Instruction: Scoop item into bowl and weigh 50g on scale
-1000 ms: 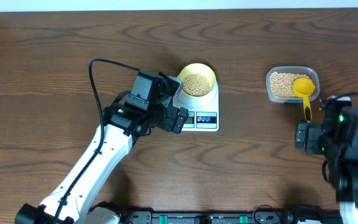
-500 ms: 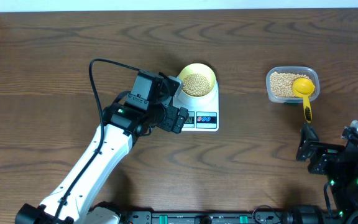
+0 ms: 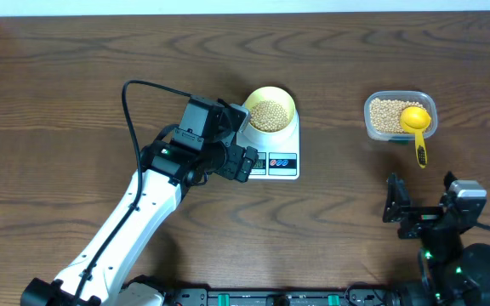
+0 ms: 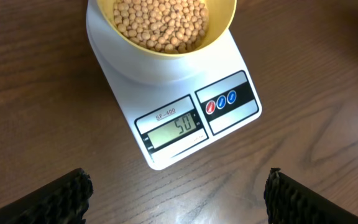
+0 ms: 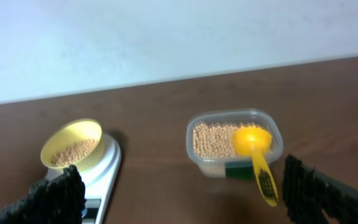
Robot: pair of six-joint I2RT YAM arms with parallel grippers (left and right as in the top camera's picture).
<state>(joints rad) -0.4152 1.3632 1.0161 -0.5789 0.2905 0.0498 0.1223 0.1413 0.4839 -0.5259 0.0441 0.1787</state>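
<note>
The scale sits near the middle of the table, and the bowl stands on its far part. The bowl holds a heap of beans that fills only the lower part of it, well below the rim. In the left wrist view the display on the near part of the scale reads 50. The red and blue buttons sit just to its right.

The left gripper hangs at the left edge of the scale, its jaws wide apart and holding nothing. From overhead, one finger lies beside the left side of the bowl and the other by the near left corner of the scale. I cannot tell whether either one touches. In its own camera the two fingertips show at the lower corners, with the near edge of the scale between them.

The tub stands to the right, well apart from the scale, and holds more beans. The scoop rests with its head in the near right part of the tub. Its handle sticks out over the near rim.

The right gripper is at the near right of the table, on the near side of the tub and apart from the scoop handle. Its jaws stand wide apart and empty. Its camera looks across the table toward the far side, at the tub and the scale.
</note>
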